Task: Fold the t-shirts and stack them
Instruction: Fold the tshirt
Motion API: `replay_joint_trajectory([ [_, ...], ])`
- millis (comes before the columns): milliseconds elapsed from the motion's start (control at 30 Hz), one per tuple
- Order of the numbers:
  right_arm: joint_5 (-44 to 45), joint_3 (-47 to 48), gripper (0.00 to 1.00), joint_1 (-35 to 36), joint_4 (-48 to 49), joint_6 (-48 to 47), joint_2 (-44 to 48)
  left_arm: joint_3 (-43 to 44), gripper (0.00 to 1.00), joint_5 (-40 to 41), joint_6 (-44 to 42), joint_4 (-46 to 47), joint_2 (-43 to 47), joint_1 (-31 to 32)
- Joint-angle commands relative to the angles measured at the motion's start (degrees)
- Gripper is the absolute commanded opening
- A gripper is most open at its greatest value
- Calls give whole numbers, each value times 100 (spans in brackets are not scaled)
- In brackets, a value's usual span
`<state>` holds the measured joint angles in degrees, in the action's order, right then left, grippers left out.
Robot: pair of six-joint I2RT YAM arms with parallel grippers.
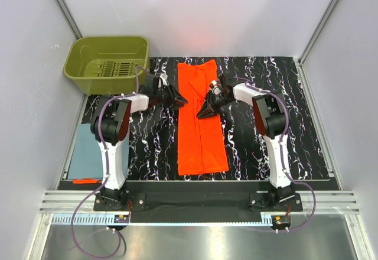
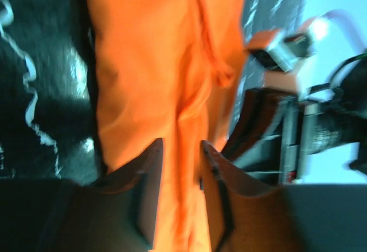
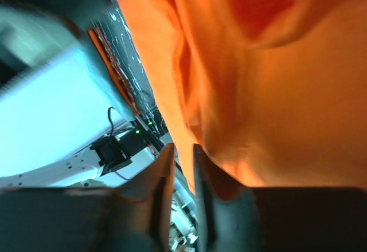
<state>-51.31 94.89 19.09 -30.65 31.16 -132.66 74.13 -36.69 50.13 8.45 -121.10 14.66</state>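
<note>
On the desk (image 1: 283, 130), centre, the orange shirt (image 1: 201, 136) lies as a long narrow strip. The left pincer (image 1: 182, 101) is at its left edge, jaws apart. The right pincer (image 1: 202, 114) is over the cloth, jaws slightly apart. Neither seems to grip. Next is probably a crosswise fold, then stacking it on the folded blue-grey shirt (image 1: 88, 150), far left.

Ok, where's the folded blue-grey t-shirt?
Top view: the folded blue-grey t-shirt lies on the left end of the black mat, beside the left arm, nearer than the olive-green plastic basket.
</note>
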Motion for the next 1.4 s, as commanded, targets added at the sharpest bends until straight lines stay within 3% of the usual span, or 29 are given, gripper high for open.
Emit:
replay_joint_trajectory([
  [0, 253, 47, 29, 33, 60, 48, 678, -39, 42, 37, -897, -797, 900, 186],
  [67, 410, -233, 34, -19, -115, -83, 916, -196, 54, 704, -1607, -1888, 1402, 327],
  [167, 804, -874, 45, -46, -571, -513, 1513, -1062, 62, 1329, -1752, -2347, 2527, 494],
  [300, 1272, -2242, 52, -46, -828, -839, 2654, -2330, 64, 1576, -1428, -2506, 3767, 898],
  [367, 1351, -2728, 56, -46, -828, -813, 3008, -2955, 64, 1752, -1122, -2550, 4286, 1407],
  [533, 1737, -4205, 63, -46, -687, -620, 4054, -3807, 68, 2113, -304, -2436, 4455, 2409],
  [700, 1764, -5145, 66, -55, -450, -216, 4634, -4433, 68, 2411, 769, -1997, 4463, 2648],
  [1067, 1615, -6201, 64, -187, 331, 241, 4600, -5426, 61, 2816, 1974, -1935, 5368, 2973],
  [1367, 1897, -6193, 60, -186, 675, 400, 4600, -5514, 60, 2833, 2185, -1943, 5201, 3333],
])
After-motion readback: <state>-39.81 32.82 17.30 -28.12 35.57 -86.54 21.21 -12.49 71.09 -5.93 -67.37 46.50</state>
